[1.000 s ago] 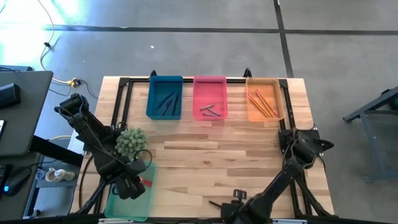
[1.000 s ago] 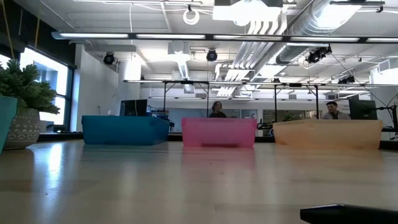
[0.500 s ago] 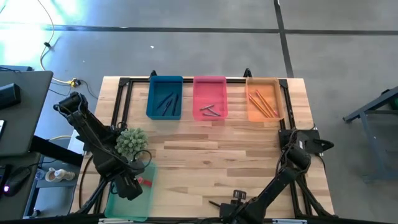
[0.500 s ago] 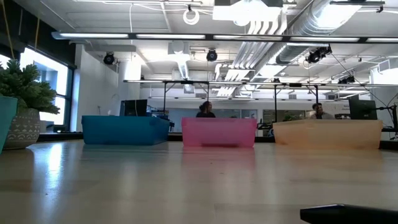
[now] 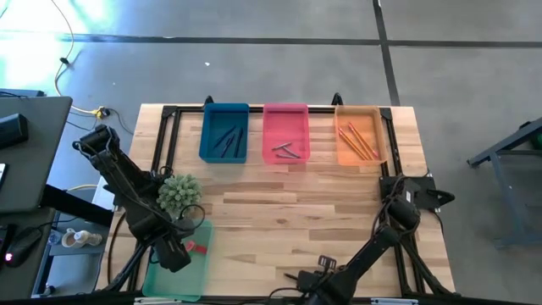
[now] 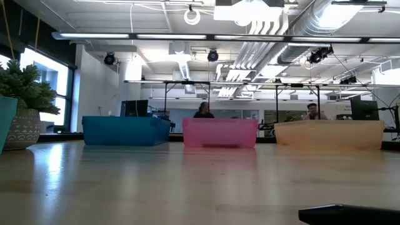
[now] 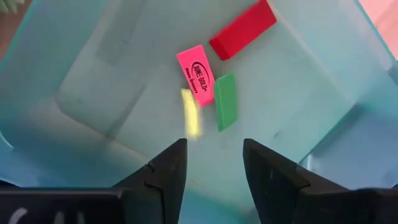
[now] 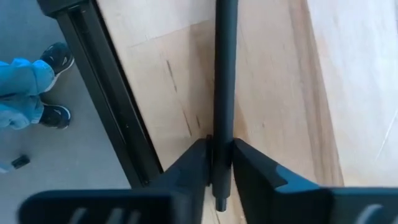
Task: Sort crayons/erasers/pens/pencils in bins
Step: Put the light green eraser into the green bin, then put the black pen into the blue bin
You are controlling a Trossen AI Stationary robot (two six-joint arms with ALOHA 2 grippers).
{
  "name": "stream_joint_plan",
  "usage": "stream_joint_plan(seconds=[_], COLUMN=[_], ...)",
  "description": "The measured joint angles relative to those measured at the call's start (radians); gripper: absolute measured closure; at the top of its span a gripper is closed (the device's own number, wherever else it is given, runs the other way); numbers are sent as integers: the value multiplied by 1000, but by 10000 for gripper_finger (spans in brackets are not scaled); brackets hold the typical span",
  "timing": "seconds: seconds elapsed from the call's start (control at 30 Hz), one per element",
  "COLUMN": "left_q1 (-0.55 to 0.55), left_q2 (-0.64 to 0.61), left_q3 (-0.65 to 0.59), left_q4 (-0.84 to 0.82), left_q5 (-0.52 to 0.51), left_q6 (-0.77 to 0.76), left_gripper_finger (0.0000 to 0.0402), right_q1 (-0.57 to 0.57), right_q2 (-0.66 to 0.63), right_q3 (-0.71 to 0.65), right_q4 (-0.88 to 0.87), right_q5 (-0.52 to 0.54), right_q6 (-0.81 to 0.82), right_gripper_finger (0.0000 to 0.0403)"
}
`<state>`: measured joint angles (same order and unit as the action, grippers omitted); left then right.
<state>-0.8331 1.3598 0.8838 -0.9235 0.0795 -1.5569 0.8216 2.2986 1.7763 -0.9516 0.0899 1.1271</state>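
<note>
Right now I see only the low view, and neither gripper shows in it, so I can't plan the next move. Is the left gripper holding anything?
Observer: No. The left gripper is open and empty above the green bin.
Operator: What lies in that bin?
Observer: A red eraser, a pink eraser, a green eraser and a yellow eraser.
Operator: And the right gripper?
Observer: The right gripper has its fingers against both sides of a black pen that lies on the table, near the robot's edge.
</note>
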Motion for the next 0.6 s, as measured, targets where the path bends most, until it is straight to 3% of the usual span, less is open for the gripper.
stream_joint_plan(seconds=[0.2,0.37,0.6], left_q1=[0,0,0], left_q2=[0,0,-11], left_q3=[0,0,0], left_q4=[3,2,3], left_q5=[2,37,86], left_q6=[-3,2,23], left_gripper_finger=[226,197,193], right_q1=[-12,-16,-16], right_q2=[1,1,-2], right_q3=[-1,-2,-3], right_q4=[-3,-9,-7], right_q5=[-12,-12,-7], right_q6=[2,17,19], right_gripper_finger=[391,387,391])
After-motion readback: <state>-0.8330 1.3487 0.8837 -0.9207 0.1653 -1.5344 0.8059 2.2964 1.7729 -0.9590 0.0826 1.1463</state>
